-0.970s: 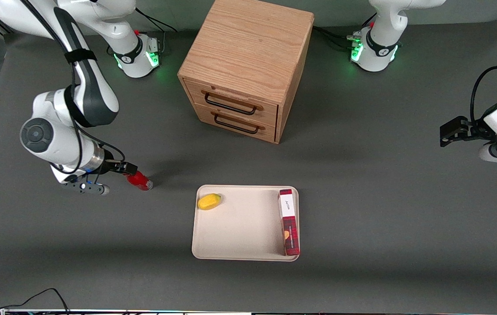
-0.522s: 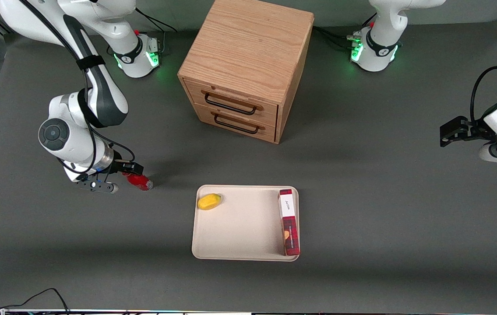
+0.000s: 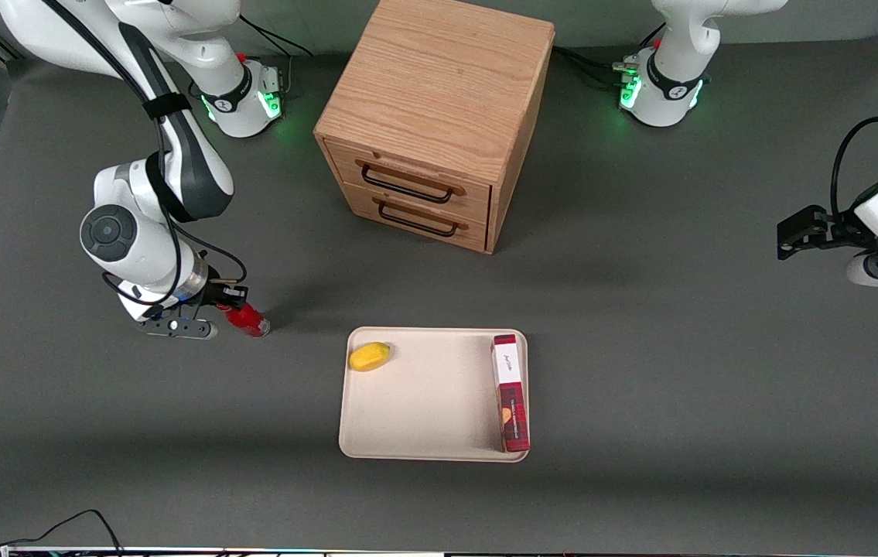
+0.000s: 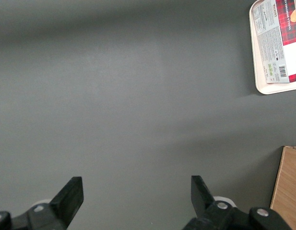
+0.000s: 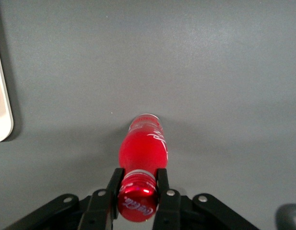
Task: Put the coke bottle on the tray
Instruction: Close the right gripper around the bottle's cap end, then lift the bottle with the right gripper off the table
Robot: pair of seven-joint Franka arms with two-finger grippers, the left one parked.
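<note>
1. Coke bottle (image 3: 248,319) stands upright on the grey desk (image 3: 640,348), off the tray (image 3: 423,418) and toward the working arm's end, about as far from the front camera as the tray's far edge.
2. The hand (image 3: 231,303) is right at the bottle's top, and in the right wrist view its two black fingers (image 5: 163,184) press against either side of the red cap, clamped on the neck of the coke bottle (image 5: 142,165).
3. From the wrist, the bottle's base sits flat on the desk, its white script lettering showing along the red body.
4. The tray lies flat on the desk, nearer the front camera than the wooden drawer cabinet (image 3: 439,116), with a clear strip of desk between it and the bottle.
5. On the tray, a yellow fruit (image 3: 370,356) rests in the corner closest to the bottle.
6. A long red plaid box (image 3: 510,391) lies along the tray's edge toward the parked arm's end, well apart from the fruit.
7. Both cabinet drawers are shut, their dark handles facing the tray.
</note>
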